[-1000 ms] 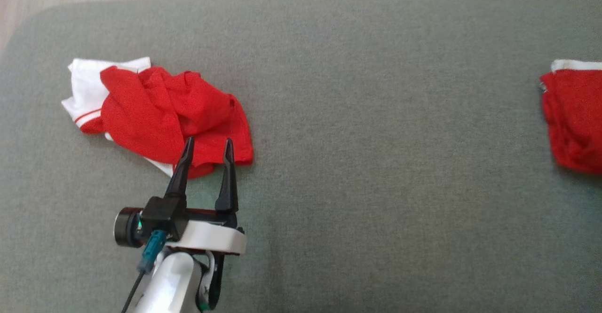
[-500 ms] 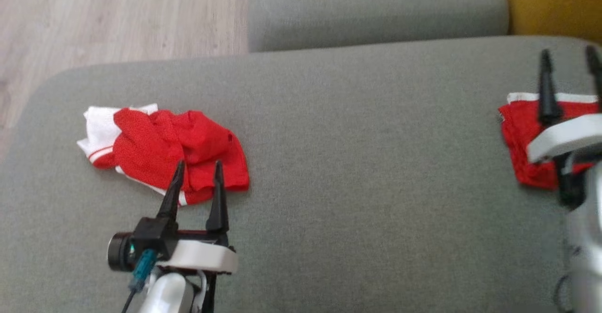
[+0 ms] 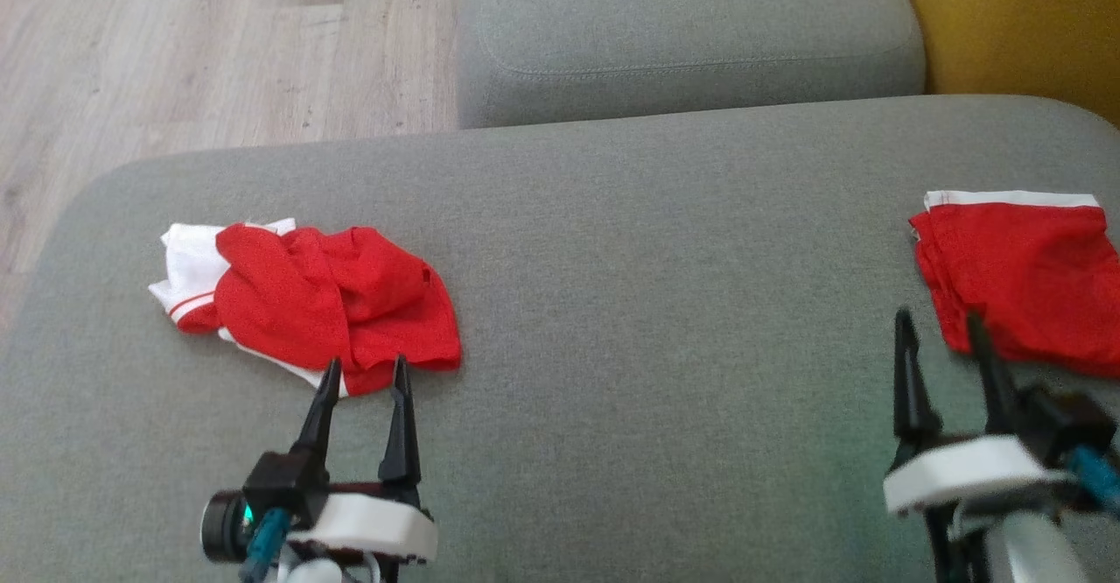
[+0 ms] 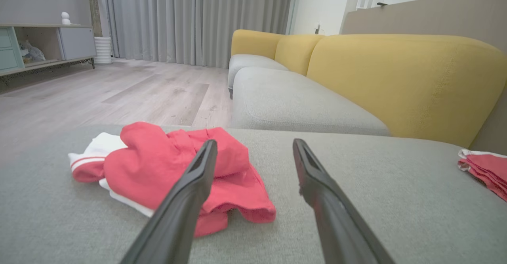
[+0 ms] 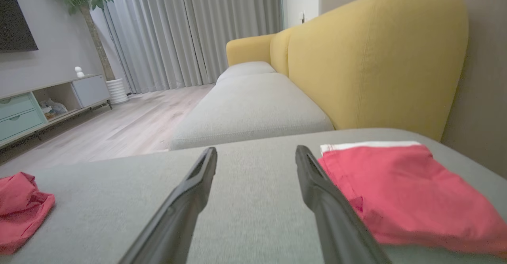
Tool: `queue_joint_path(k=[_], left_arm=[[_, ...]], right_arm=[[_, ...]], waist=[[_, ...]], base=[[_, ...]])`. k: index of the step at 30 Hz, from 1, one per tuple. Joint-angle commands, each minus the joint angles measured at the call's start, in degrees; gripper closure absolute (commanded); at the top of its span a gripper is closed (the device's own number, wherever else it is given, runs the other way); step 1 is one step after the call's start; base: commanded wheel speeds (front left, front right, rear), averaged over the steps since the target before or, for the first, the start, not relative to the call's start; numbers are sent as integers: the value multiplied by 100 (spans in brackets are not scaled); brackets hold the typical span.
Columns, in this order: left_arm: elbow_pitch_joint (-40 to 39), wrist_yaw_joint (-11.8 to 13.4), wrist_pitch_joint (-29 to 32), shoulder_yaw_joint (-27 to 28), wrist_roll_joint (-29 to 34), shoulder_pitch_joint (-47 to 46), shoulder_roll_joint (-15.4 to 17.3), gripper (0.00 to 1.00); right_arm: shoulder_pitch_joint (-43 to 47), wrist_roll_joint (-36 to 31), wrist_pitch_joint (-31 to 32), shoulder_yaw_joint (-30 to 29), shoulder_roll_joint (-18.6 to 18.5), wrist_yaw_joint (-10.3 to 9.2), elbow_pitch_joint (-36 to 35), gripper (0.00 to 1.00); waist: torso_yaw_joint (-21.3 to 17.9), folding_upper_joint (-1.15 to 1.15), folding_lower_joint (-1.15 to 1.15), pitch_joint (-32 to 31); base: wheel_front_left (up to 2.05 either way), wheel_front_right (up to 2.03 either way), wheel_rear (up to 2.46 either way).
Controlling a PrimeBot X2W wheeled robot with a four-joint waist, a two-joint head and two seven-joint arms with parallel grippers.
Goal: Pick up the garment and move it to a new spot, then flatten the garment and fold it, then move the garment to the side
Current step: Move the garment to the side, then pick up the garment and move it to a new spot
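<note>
A crumpled red and white garment lies in a heap on the left of the grey cushion. My left gripper stands open just short of the heap's near edge, with nothing between its fingers. A second red garment with a white band lies folded flat at the cushion's right edge. Close to its near left corner my right gripper is open and holds nothing.
Behind the cushion stands another grey sofa seat with a yellow backrest at the far right. Wooden floor lies beyond the cushion's far left edge. The cushion's middle stretch between the two garments is bare fabric.
The head camera has tilted up, bringing the far seat and floor into view. The right gripper has come into view and drawn back from over the folded garment to its near left corner.
</note>
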Motion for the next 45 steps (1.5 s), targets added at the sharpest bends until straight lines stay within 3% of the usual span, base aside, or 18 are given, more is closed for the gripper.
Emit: queue_joint_path(k=[1,6,25,34,45], left_arm=[[-144,8,-46,174,-28,-142,14,0],[-88,67,-46,176,-112,20,14,0],[-155,99,-46,167,-162,48,14,0],[-163,84,-46,237,-78,8,14,0],[-132,16,-46,452,101,81,14,0]], right_arm=[[-146,31,-85,172,-1,-4,-170,0],[358,448,-241,318,7,-4,-127,0],[428,585,-270,450,9,-4,-328,0],[495,694,-270,772,9,-4,-396,0],[546,903,-271,1370,9,-4,-391,0]], waist=[[-4,0,1,-7],[-71,0,1,-54],[-86,0,1,-87],[330,0,1,-108],[1193,0,1,-179]], base=[[0,0,0],[0,0,0],[0,0,0],[0,0,0],[0,0,0]])
